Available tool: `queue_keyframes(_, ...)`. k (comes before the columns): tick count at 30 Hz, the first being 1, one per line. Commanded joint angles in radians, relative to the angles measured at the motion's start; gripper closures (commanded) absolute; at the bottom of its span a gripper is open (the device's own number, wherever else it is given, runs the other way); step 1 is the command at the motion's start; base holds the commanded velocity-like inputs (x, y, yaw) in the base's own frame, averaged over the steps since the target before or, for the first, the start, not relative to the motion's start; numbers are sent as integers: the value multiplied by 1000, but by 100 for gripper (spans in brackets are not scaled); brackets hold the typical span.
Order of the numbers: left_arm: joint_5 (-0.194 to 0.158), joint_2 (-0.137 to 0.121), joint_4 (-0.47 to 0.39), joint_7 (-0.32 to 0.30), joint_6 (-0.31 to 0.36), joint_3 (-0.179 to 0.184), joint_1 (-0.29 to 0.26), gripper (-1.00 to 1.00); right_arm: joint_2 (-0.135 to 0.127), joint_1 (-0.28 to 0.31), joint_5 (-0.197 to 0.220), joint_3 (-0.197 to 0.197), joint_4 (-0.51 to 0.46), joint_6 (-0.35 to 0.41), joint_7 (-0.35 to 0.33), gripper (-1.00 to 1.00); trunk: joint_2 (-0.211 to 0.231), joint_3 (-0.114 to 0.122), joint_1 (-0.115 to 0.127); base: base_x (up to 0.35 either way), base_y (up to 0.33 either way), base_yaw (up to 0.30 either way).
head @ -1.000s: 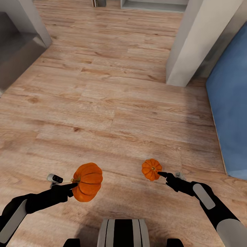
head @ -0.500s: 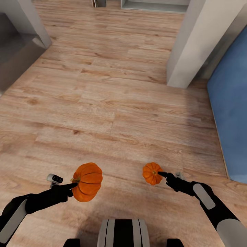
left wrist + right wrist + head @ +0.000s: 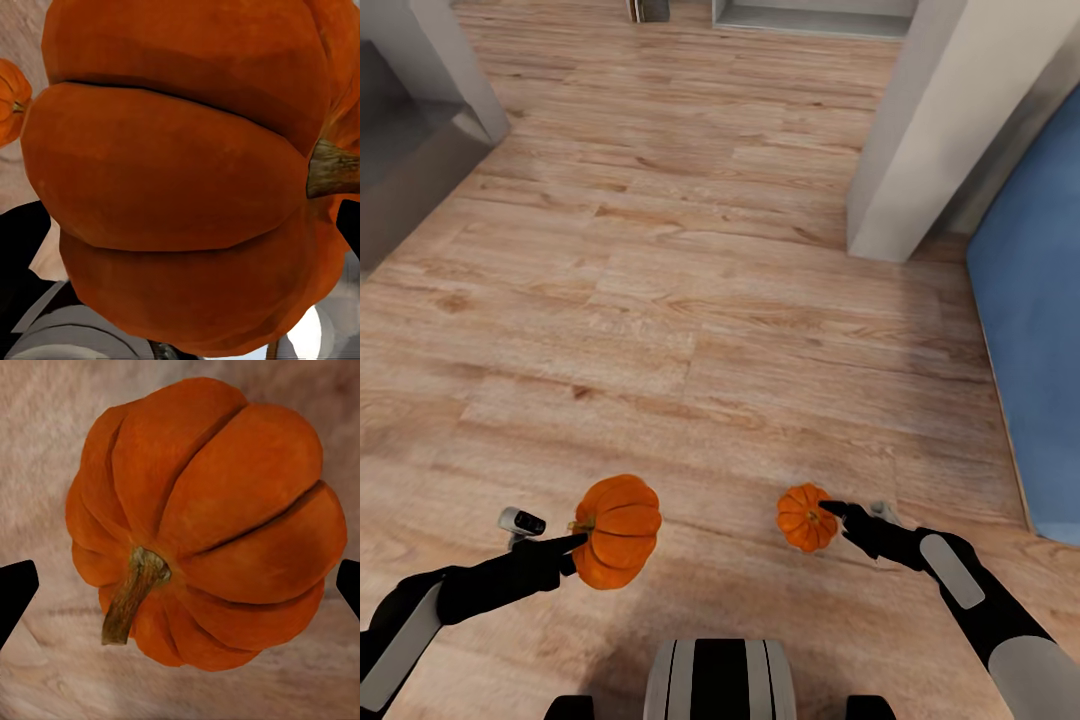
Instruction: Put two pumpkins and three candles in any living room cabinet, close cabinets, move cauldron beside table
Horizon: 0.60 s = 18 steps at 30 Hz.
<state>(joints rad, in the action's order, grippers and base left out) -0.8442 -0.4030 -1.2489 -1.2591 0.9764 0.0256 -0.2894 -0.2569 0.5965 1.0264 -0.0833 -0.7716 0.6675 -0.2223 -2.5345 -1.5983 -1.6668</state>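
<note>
Only the left jaws clamp a pumpkin: left the larger pumpkin (image 3: 617,531), right open over the smaller pumpkin (image 3: 805,517)

Bright, even, soft rendered light; faint shadow on floor (image 3: 660,300); slightly blurry wrist views.

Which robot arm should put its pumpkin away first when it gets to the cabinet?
Hard to pick: no cabinet is in sight yet. The left gripper carries the big pumpkin, the right gripper nothing. Both are equally far forward. I'd guess left, since only that one holds a pumpkin.

Blue panel (image 3: 1030,340), cut by edge
</note>
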Motion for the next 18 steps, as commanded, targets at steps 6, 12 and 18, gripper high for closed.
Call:
queue_keyframes(6, -6, 2, 0, -2, 8, 3, -1, 100, 0, 0, -3, -5, 0, 1, -5, -100, 0, -1, 0, 63, 2, 0)
queue_keyframes(12, -7, 23, 0, -2, 8, 1, -1, 100, 6, 0, -3, -7, 0, 0, -16, -100, 0, -1, 0, 62, 22, 0)
queue_keyframes(18, -7, 24, 0, -2, 8, 0, -1, 100, 7, 0, -3, -7, 0, 0, -17, -100, 0, -1, 0, 75, 33, 0)
